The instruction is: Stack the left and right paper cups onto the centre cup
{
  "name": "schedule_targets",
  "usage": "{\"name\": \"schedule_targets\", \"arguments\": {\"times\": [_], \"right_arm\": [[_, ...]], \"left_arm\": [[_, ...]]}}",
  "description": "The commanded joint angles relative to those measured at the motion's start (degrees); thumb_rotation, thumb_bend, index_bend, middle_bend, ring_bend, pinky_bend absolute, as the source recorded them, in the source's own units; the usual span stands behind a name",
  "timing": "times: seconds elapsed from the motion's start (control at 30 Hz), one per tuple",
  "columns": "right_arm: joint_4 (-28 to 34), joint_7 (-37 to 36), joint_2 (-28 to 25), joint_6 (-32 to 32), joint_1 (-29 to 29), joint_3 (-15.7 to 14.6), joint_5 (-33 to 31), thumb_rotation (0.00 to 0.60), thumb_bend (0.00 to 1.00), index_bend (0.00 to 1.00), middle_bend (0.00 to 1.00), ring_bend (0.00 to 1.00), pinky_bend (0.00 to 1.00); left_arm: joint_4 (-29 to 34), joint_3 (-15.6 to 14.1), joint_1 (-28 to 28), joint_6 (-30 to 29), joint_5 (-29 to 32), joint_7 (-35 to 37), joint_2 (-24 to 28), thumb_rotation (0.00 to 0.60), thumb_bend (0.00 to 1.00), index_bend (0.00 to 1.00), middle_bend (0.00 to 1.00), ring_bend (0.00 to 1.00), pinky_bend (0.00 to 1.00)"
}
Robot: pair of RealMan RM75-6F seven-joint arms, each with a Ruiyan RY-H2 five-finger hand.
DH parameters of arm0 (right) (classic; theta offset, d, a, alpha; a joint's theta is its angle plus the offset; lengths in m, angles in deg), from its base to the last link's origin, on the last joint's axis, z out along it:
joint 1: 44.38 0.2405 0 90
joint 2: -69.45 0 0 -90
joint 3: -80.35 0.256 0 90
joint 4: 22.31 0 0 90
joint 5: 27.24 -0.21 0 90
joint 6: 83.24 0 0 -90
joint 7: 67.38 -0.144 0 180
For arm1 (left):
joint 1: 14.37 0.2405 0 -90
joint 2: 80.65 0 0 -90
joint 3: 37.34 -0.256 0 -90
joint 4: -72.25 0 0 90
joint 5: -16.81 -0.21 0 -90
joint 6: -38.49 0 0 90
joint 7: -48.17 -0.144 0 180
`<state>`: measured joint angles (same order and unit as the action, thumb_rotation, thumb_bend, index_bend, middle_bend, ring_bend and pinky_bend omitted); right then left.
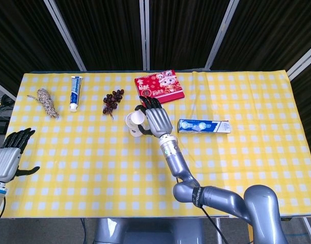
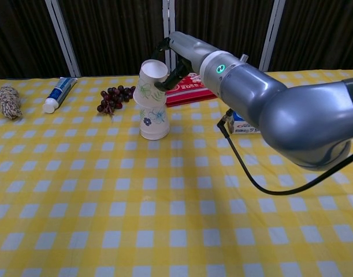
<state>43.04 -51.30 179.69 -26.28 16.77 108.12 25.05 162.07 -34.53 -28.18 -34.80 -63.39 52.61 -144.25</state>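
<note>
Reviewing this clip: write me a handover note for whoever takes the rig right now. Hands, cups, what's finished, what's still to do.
Right robot hand: holds the top paper cup upside down and tilted, its rim over the cup stack but not seated square.
Left robot hand: open, holding nothing, at the table's near left edge, away from the cups.
Cups: all at table centre, in front of the red packet; no loose cup shows anywhere else.
Done: the stack looks like more than one cup already, though I cannot tell for sure.
Left: level the tilted cup, press it down, release, withdraw the right arm.
</note>
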Motion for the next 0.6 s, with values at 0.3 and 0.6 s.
{"name": "schedule_targets", "arguments": {"times": [0.3, 0.6], "right_arm": [[-0.67, 3.34, 0.06, 1.96, 0.03, -0.92, 0.42, 0.600, 0.14, 0.20, 0.02, 0.00, 0.00], [7.57, 5.44, -4.74, 4.61, -4.27, -3.63, 1.42, 0.600, 0.13, 0.16, 0.00, 0.00, 0.00]], "left_arm": [[-0.19, -0.06, 0.08, 0.17, -0.04, -0.33, -0.25, 0.600, 0.10, 0.01, 0.00, 0.00, 0.00], [0.00, -0.30, 0.27, -0.14, -0.58, -1.09, -0.43, 0.600, 0.10, 0.01, 0.00, 0.00, 0.00]]}}
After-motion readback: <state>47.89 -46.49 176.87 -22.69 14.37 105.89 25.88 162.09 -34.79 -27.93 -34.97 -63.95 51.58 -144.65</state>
